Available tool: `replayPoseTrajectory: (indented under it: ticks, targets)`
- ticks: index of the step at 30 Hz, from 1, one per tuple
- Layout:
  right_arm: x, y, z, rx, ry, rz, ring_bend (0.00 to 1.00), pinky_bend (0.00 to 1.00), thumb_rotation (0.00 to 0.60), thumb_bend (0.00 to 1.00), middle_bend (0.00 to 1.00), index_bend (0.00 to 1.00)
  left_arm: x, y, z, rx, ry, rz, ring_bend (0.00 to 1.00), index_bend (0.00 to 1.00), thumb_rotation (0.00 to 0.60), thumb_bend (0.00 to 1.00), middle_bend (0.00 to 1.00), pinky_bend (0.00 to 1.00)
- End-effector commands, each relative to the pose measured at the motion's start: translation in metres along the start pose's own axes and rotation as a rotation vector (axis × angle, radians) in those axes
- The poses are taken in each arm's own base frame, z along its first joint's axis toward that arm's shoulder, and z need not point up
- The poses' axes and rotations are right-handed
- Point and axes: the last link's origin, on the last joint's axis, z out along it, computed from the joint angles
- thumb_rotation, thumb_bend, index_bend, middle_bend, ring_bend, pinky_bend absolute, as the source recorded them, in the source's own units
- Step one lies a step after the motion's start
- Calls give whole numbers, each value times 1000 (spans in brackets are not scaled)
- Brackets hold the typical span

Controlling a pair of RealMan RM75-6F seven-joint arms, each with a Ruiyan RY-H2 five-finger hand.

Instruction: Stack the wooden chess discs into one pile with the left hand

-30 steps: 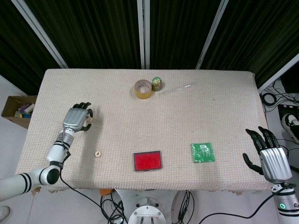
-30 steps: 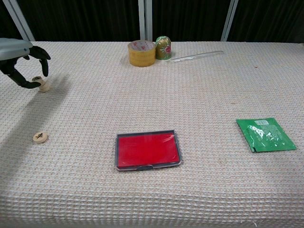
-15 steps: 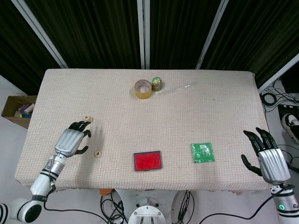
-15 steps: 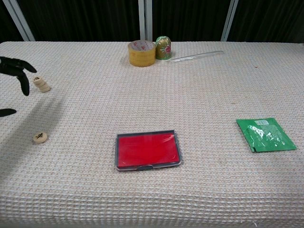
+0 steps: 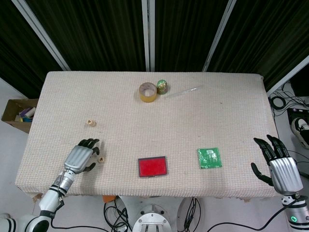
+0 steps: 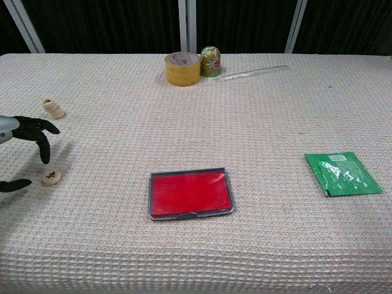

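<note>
A small pile of wooden chess discs (image 5: 90, 123) (image 6: 54, 108) stands on the left side of the table. A single loose disc (image 5: 101, 158) (image 6: 52, 177) lies nearer the front edge. My left hand (image 5: 83, 156) (image 6: 26, 144) hovers just left of and over the loose disc, fingers spread, holding nothing. In the chest view its fingers reach above the disc and the thumb lies below it, without touching. My right hand (image 5: 280, 166) hangs open off the table's right front corner, seen only in the head view.
A red flat case (image 5: 153, 166) (image 6: 190, 193) lies front centre, a green packet (image 5: 209, 157) (image 6: 342, 173) to its right. A tape roll (image 5: 147, 92) (image 6: 182, 68), a small gold-green egg (image 5: 162, 86) (image 6: 211, 61) and a clear rod (image 5: 186, 90) (image 6: 254, 72) lie at the back.
My left hand let go of the pile and moved back toward the front edge, down to the loose disc. The pile now stands alone. The right hand barely shifted.
</note>
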Motion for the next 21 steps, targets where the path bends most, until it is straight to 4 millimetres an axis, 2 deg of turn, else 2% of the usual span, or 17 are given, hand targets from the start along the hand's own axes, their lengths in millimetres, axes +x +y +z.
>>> replayPoseTrajectory:
  ticks: [1,21]
  targets:
    - [0,-1,0,0,2,1,42,142,600,296,219,130,-1,6,6,-16,3,-2,94,425,600,326,110,164]
    - [2,1,-3,-13,2,-5,42,141,600,297,219,130,-8,13,11,-22,-39,3,94,460,600,350,110,164]
